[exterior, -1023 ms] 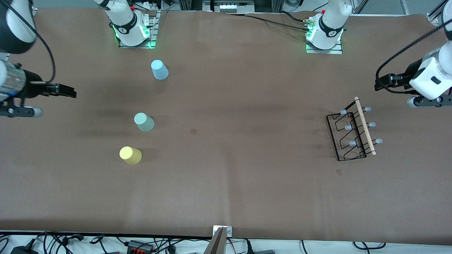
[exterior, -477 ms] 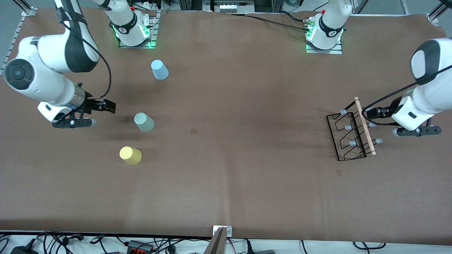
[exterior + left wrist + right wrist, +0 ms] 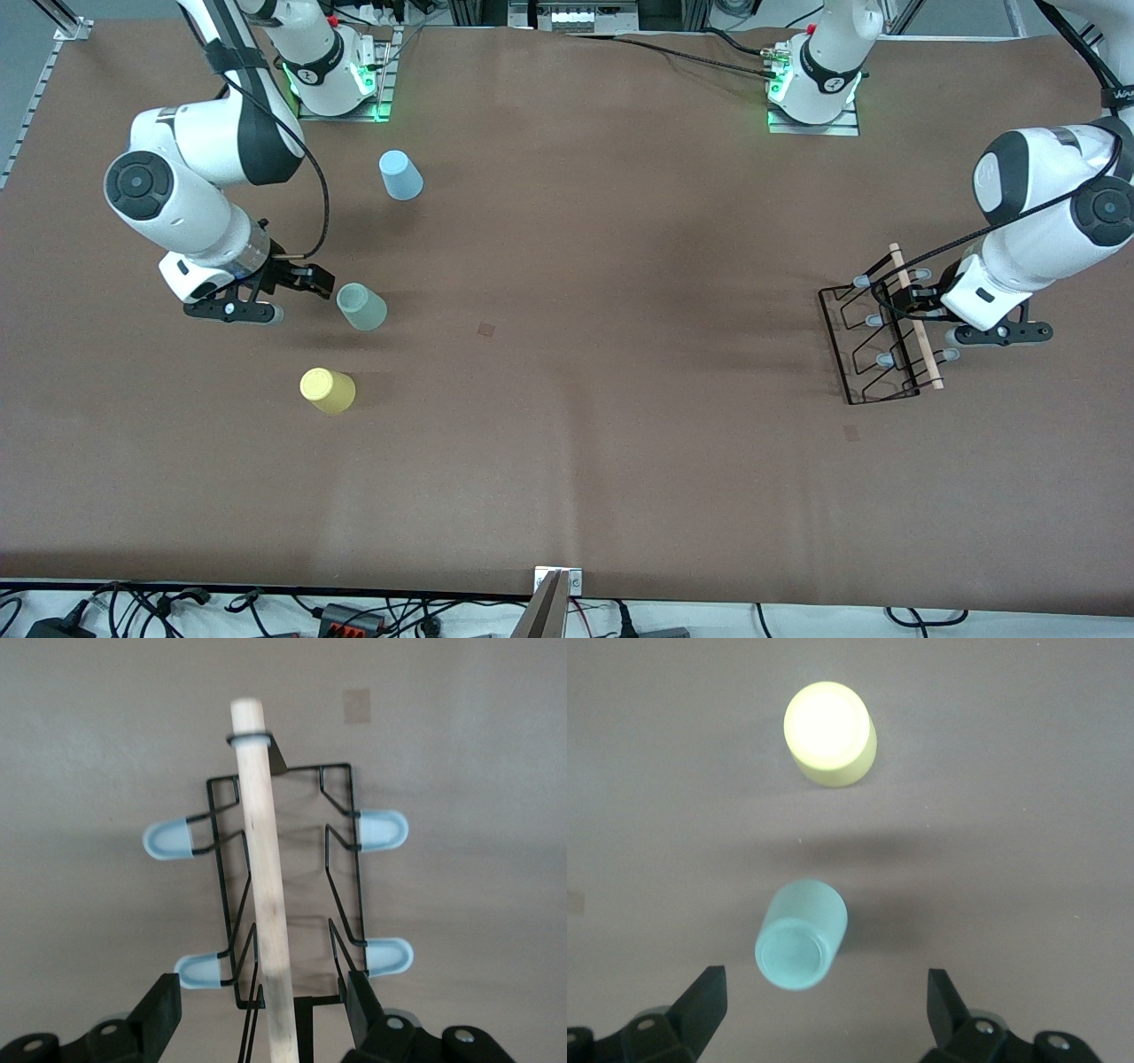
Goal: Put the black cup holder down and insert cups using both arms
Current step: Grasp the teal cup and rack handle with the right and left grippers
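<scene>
brown table (image 3: 567, 425) under me. my left gripper (image 3: 261, 1005) apart astride black cup holder (image 3: 873, 341) rod; my right gripper (image 3: 824, 1001) apart beside mint cup (image 3: 361, 307).

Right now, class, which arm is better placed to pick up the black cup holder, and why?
The left arm. Its left gripper is open astride the black cup holder's wooden rod. The right gripper is open beside the mint green cup.
</scene>
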`<move>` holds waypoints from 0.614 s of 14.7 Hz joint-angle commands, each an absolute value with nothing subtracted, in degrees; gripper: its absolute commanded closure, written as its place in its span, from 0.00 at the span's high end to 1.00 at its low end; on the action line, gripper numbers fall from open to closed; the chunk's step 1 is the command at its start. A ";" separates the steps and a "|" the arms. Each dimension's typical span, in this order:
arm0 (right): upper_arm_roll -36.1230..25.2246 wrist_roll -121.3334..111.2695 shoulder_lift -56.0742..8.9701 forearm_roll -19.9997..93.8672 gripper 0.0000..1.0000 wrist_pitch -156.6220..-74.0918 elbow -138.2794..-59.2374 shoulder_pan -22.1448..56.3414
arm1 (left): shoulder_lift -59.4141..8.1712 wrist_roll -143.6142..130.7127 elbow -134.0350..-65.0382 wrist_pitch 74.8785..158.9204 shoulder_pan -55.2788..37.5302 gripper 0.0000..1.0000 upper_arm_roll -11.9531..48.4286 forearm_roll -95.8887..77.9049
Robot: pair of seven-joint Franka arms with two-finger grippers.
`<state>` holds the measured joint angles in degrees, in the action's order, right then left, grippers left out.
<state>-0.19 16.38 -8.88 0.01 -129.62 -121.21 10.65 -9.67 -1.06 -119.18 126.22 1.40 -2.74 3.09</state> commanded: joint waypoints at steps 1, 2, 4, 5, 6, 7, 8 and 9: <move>-0.53 20.04 -12.38 0.53 1.00 -136.91 -123.48 13.78 | -10.19 -0.35 -120.41 127.27 1.67 0.47 -2.37 3.69; -0.61 20.04 -13.87 0.53 1.00 -138.41 -123.83 14.76 | -10.37 -0.26 -120.41 127.27 1.67 0.34 -2.37 3.69; -0.53 21.35 -15.03 0.53 1.00 -142.80 -126.37 14.94 | -10.46 -0.35 -120.15 127.09 1.67 0.11 -2.37 3.69; -0.53 21.36 -15.29 0.53 1.00 -144.13 -127.08 14.94 | -10.46 -0.35 -120.15 127.00 1.76 0.04 -2.37 3.69; -0.53 21.36 -15.38 0.53 1.00 -144.40 -127.52 14.94 | -10.46 -0.35 -119.97 127.00 1.76 0.01 -2.37 3.69; -0.53 21.36 -15.38 0.53 1.00 -144.40 -127.70 14.94 | -10.37 -0.18 -119.62 127.00 1.67 0.01 -2.37 3.69; -0.53 21.36 -15.38 0.53 1.00 -144.40 -127.79 14.94 | -10.11 -0.09 -118.92 126.91 1.67 0.01 -2.29 3.69; -0.53 21.36 -15.64 0.53 1.00 -144.49 -127.79 14.85 | -9.76 0.09 -117.78 126.22 1.41 0.01 -2.20 3.69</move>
